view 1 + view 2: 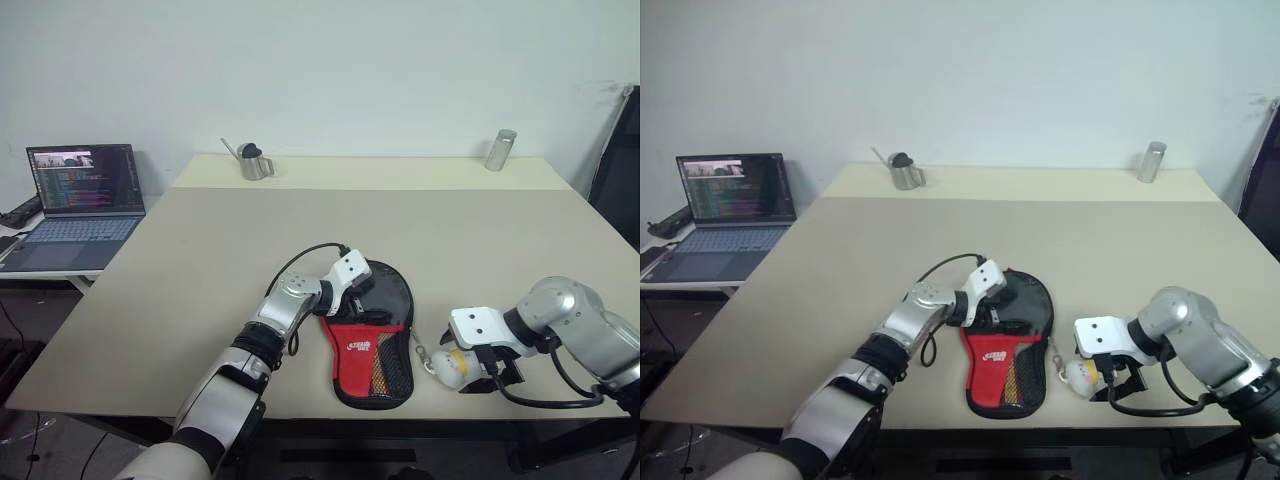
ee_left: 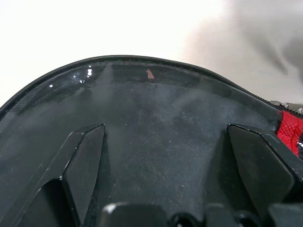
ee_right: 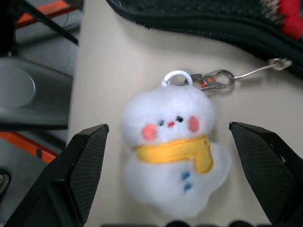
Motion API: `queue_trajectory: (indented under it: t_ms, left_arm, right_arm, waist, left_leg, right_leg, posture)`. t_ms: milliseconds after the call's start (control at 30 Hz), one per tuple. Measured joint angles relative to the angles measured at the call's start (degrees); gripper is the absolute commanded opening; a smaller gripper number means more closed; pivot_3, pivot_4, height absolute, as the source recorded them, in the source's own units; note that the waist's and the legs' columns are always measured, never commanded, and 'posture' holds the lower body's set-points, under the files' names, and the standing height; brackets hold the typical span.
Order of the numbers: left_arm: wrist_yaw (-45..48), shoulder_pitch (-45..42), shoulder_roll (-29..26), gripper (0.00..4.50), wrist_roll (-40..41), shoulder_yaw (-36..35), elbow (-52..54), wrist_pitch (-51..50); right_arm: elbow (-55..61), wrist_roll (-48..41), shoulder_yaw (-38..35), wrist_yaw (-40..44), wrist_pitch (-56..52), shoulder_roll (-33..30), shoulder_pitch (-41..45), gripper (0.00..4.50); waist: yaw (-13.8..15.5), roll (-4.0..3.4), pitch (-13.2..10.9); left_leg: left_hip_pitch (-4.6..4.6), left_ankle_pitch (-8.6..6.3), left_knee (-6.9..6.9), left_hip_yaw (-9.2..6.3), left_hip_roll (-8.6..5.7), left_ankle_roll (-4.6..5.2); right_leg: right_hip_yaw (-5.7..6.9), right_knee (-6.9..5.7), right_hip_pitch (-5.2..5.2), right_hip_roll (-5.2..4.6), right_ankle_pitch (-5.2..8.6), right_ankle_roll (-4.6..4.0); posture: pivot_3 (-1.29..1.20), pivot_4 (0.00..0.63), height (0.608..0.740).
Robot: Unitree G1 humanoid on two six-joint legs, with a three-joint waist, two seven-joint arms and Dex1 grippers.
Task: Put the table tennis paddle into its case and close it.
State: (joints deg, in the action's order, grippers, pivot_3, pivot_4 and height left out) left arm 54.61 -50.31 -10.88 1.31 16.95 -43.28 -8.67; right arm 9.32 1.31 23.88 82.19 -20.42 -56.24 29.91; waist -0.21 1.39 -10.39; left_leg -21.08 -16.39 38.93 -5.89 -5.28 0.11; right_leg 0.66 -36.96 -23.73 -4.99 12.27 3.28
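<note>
The case [image 1: 370, 335] lies flat near the table's front edge, black at its round far end and red with a white logo nearer me. My left gripper [image 1: 362, 290] rests over the black far end, its fingers [image 2: 85, 161] spread open on the fabric [image 2: 156, 142]. A white plush snowman with a yellow scarf [image 3: 173, 142] is clipped to the case's zip pull [image 3: 218, 80] and lies on the table to the right of the case. My right gripper [image 3: 168, 132] hangs open above the plush, its fingers on either side and clear of it. The table tennis paddle is hidden.
An open laptop [image 1: 85, 200] sits on a low side table at the left. A small metal can with a spout [image 1: 252, 160] and a metal cylinder [image 1: 501, 150] stand at the far edge. A dark chair [image 1: 620, 170] is at the right.
</note>
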Motion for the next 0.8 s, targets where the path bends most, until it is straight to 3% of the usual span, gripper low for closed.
queue_trajectory:
  t_ms: [267, 400, 800]
  left_arm:
    - [-0.18, -0.03, 0.5, 4.5, 0.05, -0.53, 0.05, -0.89]
    - [-3.51, -1.33, 1.55, 4.5, -0.05, -1.78, -2.59, -1.11]
    - [-6.78, -3.94, 2.18, 4.5, -0.8, -2.84, -7.01, -0.87]
  right_arm:
    - [1.91, -0.67, -0.21, 2.79, 0.49, -1.45, -0.77, 1.08]
    - [8.06, -4.88, -2.9, 3.98, -0.21, -4.91, -3.81, 0.17]
    - [20.37, -9.59, -2.04, 5.08, 0.08, -10.32, -14.18, 0.1]
  waist:
    - [0.11, 0.0, 0.0]
    - [0.27, 0.0, 0.0]
    - [0.36, 0.0, 0.0]
  left_leg:
    - [-0.01, -0.02, -0.02, -0.02, -0.02, 0.03]
    - [-0.02, -0.1, -0.01, -0.09, -0.04, 0.14]
    - [0.02, -0.14, -0.02, -0.16, -0.05, 0.15]
  right_leg:
    - [0.01, 0.02, 0.01, 0.0, 0.03, 0.04]
    - [0.03, 0.05, 0.06, -0.03, 0.14, 0.22]
    - [0.07, 0.1, 0.2, -0.06, 0.3, 0.47]
  posture:
    - [0.0, 0.15, 0.74]
    - [0.0, 0.15, 0.74]
    - [0.0, 0.15, 0.74]
